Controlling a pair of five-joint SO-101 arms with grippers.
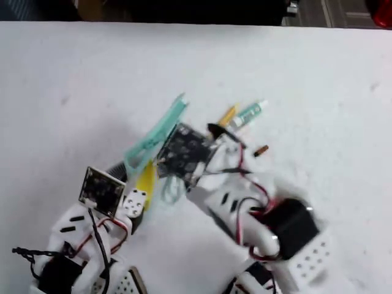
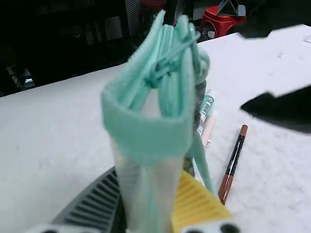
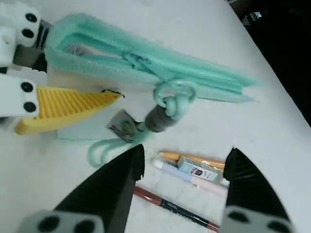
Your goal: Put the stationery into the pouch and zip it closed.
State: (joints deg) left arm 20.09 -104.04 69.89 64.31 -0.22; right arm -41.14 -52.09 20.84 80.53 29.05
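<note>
The mint-green pouch (image 1: 156, 136) stands on edge on the white table, and my left gripper (image 1: 144, 174) is shut on its near end. The pouch (image 2: 150, 121) sits between that gripper's grey and yellow fingers (image 2: 199, 204). Its zipper pull, a grey knob with a green ring (image 3: 167, 104), hangs at the pouch's (image 3: 146, 68) side. My right gripper (image 3: 185, 151) hovers open just above the stationery beside the pouch: a brown pen (image 3: 170, 208), a green-printed tube (image 3: 194, 167) and an orange pen (image 3: 170, 155). The high view shows the tube (image 1: 250, 113) and the brown pen's end (image 1: 261, 150).
The table's far edge (image 1: 184, 23) borders a dark area with a red object (image 2: 221, 22). White tabletop stretches to the left, right and behind the pouch. Both arms crowd the near middle.
</note>
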